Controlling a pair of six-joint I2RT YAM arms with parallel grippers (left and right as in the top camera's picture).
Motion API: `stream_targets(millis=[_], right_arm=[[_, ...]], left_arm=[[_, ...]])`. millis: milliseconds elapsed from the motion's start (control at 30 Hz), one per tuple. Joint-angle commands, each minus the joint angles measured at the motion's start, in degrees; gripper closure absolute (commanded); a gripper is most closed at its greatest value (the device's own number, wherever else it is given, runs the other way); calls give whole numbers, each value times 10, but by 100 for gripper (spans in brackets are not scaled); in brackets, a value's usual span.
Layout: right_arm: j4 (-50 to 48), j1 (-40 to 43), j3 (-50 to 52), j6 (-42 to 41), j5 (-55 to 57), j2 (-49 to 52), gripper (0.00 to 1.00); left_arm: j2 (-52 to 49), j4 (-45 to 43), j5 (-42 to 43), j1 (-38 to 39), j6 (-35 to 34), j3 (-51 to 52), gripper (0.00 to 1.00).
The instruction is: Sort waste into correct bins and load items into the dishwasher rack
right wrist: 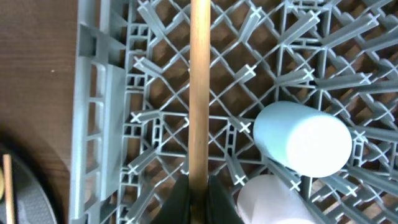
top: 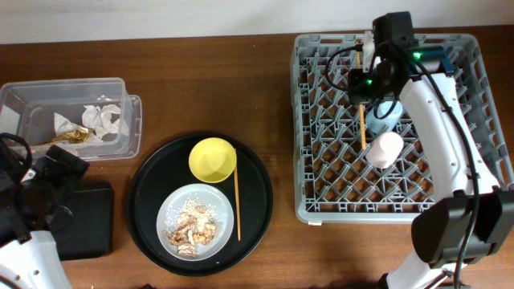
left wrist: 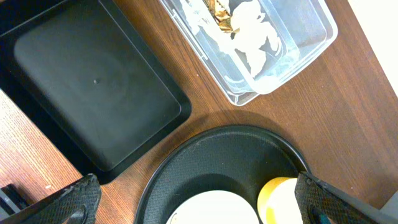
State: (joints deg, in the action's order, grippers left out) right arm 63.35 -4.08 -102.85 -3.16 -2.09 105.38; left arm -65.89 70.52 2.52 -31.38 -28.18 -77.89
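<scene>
My right gripper [top: 365, 96] hangs over the grey dishwasher rack [top: 321, 205], shut on a wooden chopstick [right wrist: 199, 87] that points down across the grid. Beside it in the rack lie the light blue cup [right wrist: 305, 140] and the pink cup [right wrist: 273, 202]. A second chopstick [top: 237, 201] lies on the round black tray, next to the yellow bowl [top: 212, 159] and the plate [top: 195, 221] with food scraps. My left gripper [left wrist: 199, 211] is open above the flat black tray's far edge, holding nothing. The clear tub [top: 72, 120] holds napkins and a gold wrapper. The flat black tray [left wrist: 93, 81] is bare.
The round black tray [top: 152, 193] sits mid-table between the bins and the rack. The clear tub's lid rim [left wrist: 261, 93] lies close to the flat black tray's corner. Wooden table [top: 281, 249] shows between tray and rack.
</scene>
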Motion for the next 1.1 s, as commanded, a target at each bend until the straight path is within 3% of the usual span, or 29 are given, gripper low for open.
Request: stream_targets(millis=[0,67,133,200,300,400,567,633,700,900,1067], right_arm=[[-21,4,13,15,-7,17,91],[-24,4,13,14,-7,28,80],[-21,4,13,14,-7,39,59],[-13,3,13,12,-8,40,48],[15,3,13,12,-71,40,43],[66,-8,13,12,-217,40,43],[136,-95,19,-18,-243,40,43],[123,-160,46,-42,-229,40,21],[90,-221,94,-153,-126,40,21],[-106,-370,226,-213,-151,40,36],[-156,-453,233,-389,63,41,45]], left_arm=[[0,-1,-4,-3,-5,-2,1],[0,-1,-4,-3,-5,-2,1],[0,-1,-4,-3,-5,-2,1],[0,-1,-4,-3,-5,-2,1],[0,-1,-4,-3,-5,-2,1],[0,-1,-4,-3,-5,-2,1],[0,-1,-4,-3,-5,-2,1],[0,-1,-4,-3,-5,-2,1],[0,-1,-4,-3,-5,-2,1],[0,-1,-4,-3,-5,-2,1],[0,-1,-4,-3,-5,-2,1]])
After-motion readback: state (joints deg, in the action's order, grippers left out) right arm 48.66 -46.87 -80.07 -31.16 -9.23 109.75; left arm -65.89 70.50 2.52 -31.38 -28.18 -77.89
